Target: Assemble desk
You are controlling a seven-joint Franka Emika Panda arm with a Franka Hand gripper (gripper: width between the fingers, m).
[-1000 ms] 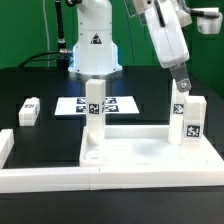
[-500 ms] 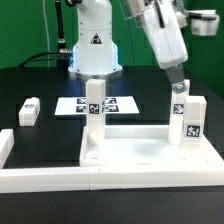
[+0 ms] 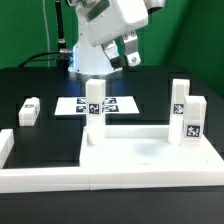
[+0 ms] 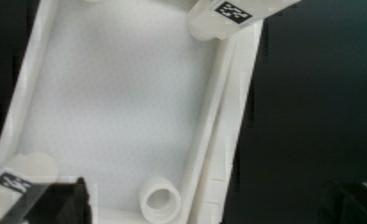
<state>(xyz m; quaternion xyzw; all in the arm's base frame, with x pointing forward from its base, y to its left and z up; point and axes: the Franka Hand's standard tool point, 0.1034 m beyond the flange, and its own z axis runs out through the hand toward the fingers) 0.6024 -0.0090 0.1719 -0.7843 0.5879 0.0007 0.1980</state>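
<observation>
The white rimmed tabletop [image 3: 150, 152] lies flat at the front of the table. Three white tagged legs stand upright on it: one at its far corner on the exterior view's left [image 3: 95, 110], and two on the right, one behind [image 3: 179, 98] and one in front [image 3: 191, 121]. A fourth leg [image 3: 28, 111] lies loose on the black table at the exterior view's left. My gripper [image 3: 126, 50] hangs high above the table, empty, its fingers apart. The wrist view looks down on the tabletop [image 4: 127, 110], a round socket [image 4: 162, 202] and two legs [image 4: 226, 14] [image 4: 20, 176].
The marker board [image 3: 118, 103] lies flat behind the left standing leg. Long white L-shaped rails [image 3: 40, 178] run along the front and left of the tabletop. The robot base [image 3: 92, 50] stands at the back, before a green wall.
My gripper has lifted off the back right leg and swung up and toward the exterior view's left. The leg stays standing on the tabletop.
</observation>
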